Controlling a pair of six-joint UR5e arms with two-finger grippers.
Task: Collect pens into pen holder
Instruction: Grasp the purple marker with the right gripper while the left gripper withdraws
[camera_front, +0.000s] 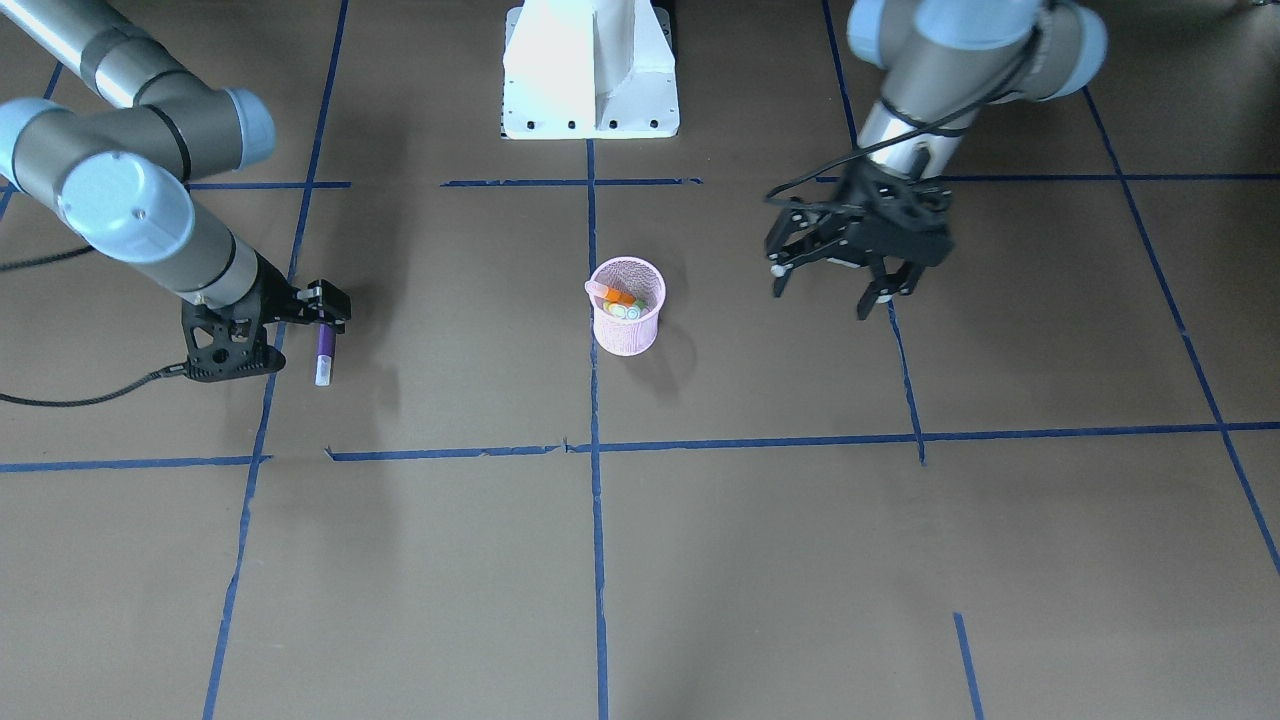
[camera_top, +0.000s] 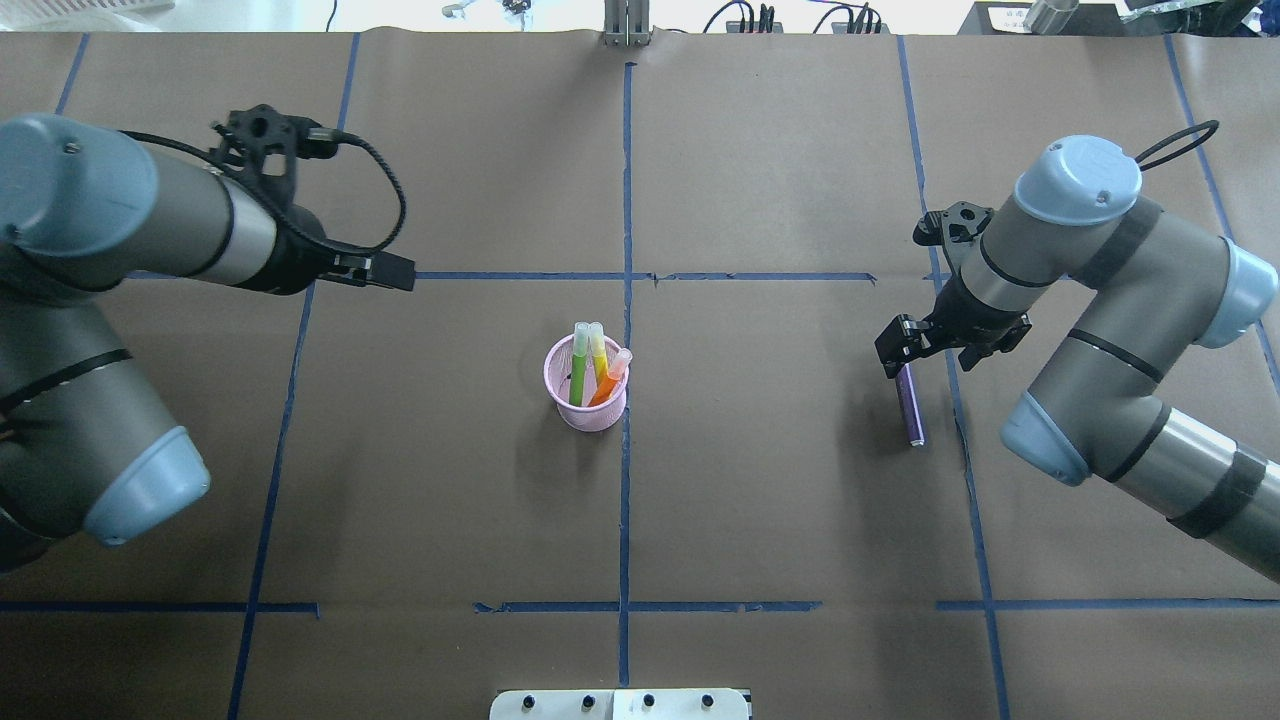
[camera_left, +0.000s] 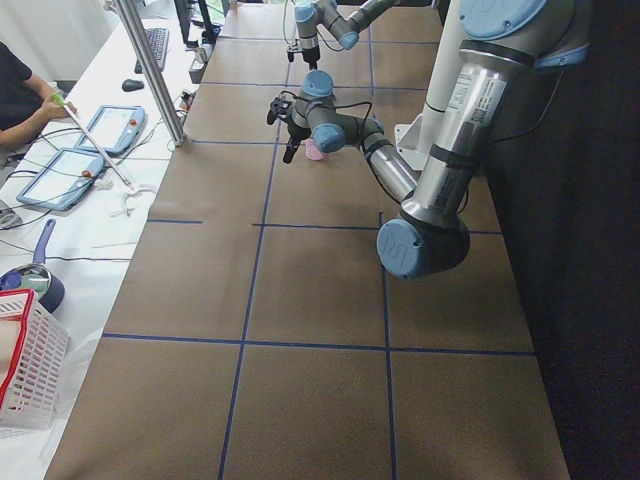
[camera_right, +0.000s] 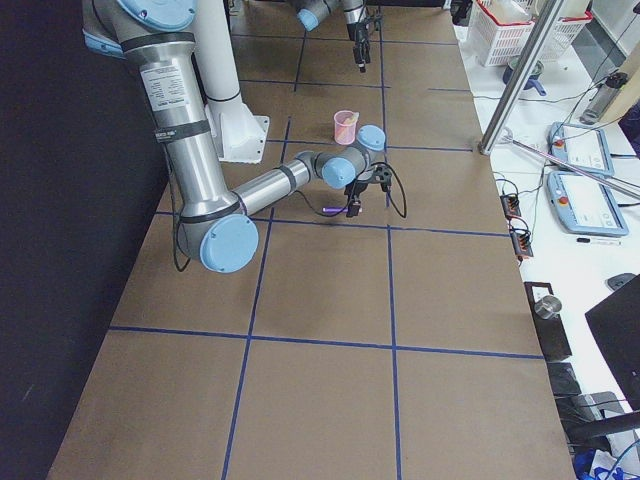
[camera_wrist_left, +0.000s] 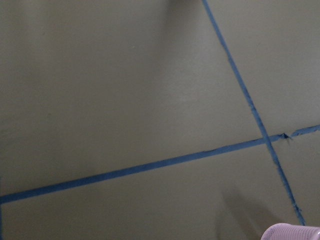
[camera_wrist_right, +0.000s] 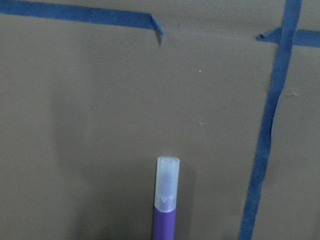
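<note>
The pink mesh pen holder (camera_front: 627, 322) stands upright at mid-table by a blue tape line; it also shows in the overhead view (camera_top: 587, 392). A green, a yellowish and an orange pen (camera_top: 606, 383) stand in it. My right gripper (camera_front: 325, 305) is open around one end of a purple pen (camera_front: 323, 355), low over the table, pale end pointing away from the gripper. The right wrist view shows that pen (camera_wrist_right: 166, 200) with nothing around it. I cannot tell if it touches the table. My left gripper (camera_front: 835, 282) is open and empty, raised well to the side of the holder.
The white robot base (camera_front: 590, 75) stands at the table's robot side. Blue tape lines (camera_front: 597, 520) grid the brown table. A metal pole (camera_right: 530, 70), tablets and a basket (camera_left: 30, 370) lie off the table's operator side. The holder's rim (camera_wrist_left: 292, 233) shows in the left wrist view.
</note>
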